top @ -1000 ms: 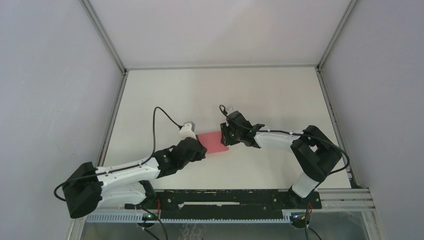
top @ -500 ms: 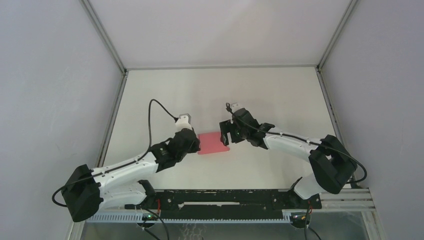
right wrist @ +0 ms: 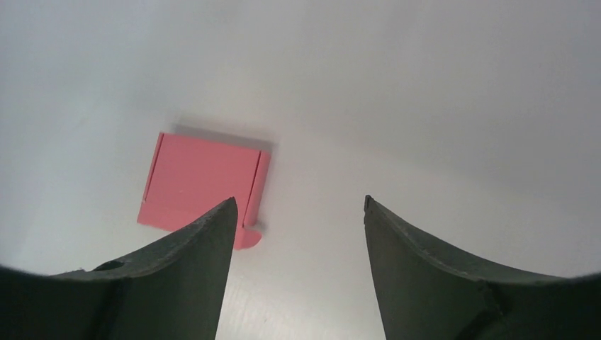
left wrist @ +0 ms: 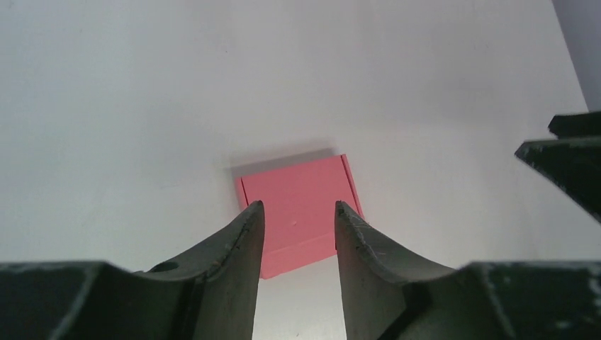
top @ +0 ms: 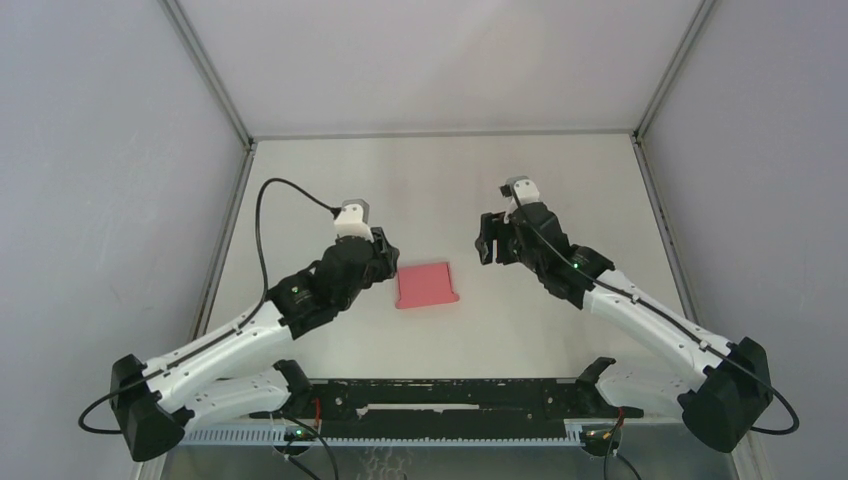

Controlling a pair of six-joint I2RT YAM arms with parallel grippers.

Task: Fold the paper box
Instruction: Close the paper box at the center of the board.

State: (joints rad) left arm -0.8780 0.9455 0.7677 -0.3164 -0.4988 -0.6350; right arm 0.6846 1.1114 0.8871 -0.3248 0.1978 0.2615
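Between the two arms, near the table's middle, the paper box lay flat, a narrow flap along its right edge. It looked light, thin and easily creased, likely to slide on the smooth top, so an edge or flap seemed the best hold. The left gripper hovered just left of it, jaws apart and empty. The right gripper hung farther off to the right, jaws wide and empty.

I see the paper box lying flat on the table, about midway between its left and right edges and a little nearer the near edge. It is pink, matte and folded into a closed squarish shape. A small rounded tab pokes out at one corner.
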